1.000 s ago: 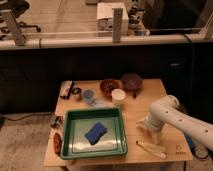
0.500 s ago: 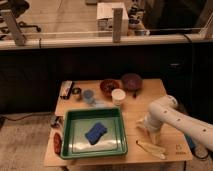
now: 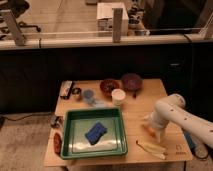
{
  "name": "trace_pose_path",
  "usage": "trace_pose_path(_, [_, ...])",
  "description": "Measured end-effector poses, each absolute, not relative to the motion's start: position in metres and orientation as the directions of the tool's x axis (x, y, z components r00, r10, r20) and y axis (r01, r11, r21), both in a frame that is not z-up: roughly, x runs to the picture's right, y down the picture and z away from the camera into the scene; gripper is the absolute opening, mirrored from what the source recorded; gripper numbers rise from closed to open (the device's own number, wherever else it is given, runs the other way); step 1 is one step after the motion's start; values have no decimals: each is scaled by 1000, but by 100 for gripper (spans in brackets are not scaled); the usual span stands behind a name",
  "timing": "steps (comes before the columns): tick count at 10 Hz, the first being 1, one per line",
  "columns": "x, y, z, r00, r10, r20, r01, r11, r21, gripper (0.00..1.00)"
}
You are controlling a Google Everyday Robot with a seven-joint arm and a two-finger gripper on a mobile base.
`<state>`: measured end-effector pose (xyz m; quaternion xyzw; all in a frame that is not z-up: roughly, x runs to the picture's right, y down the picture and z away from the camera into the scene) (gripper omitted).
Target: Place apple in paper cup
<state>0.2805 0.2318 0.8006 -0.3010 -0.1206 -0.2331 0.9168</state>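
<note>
Apple – small round fruit, orange-yellow. It sits on the wooden table right at the tip of the gripper, mostly hidden by it, with only a sliver showing on the gripper's image-left side.

Handling (est.):
- Firm and light, w/ a smooth, waxy skin, so likely to slip or roll if pinched off-centre.
- Not fragile, though it bruises under excess force.
- Take hold across the widest part, jaws on opposite sides, approach from above.
- It looks about as wide as the cup mouth, so the release must be centred over the rim.

Gripper state: open. Whether it is in contact w/ the apple can't be confirmed.

Ref. positions from the gripper:
- Paper cup: beyond it and to image-left, upright, well apart.
- Brown bowl and purple bowl: further back, behind the cup.
- Pale peel-like strip: just on the near side.
- Green tray w/ blue sponge: to image-left.

Change vs. 0.5 s ago: the arm has shifted slightly to image-right. Apple position and cup read the same, but the arm is still moving at the apple.
</note>
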Motion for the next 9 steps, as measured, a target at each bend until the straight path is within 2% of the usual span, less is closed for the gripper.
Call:
trace_pose_path(2, [290, 229, 804, 871, -346, 349, 485, 717, -501, 66])
trace_pose_path(3, [294, 230, 805, 874, -343, 344, 481, 717, -505, 55])
trace_pose_path(4, [296, 231, 806, 875, -342, 343, 479, 716, -508, 48])
trace_pose_path(5, [298, 231, 807, 875, -341, 343, 478, 716, -509, 35])
trace_pose_path(8, [298, 232, 810, 873, -345, 345, 482, 716, -504, 5])
trace_pose_path(9, [298, 232, 810, 873, -346, 344, 482, 717, -503, 1])
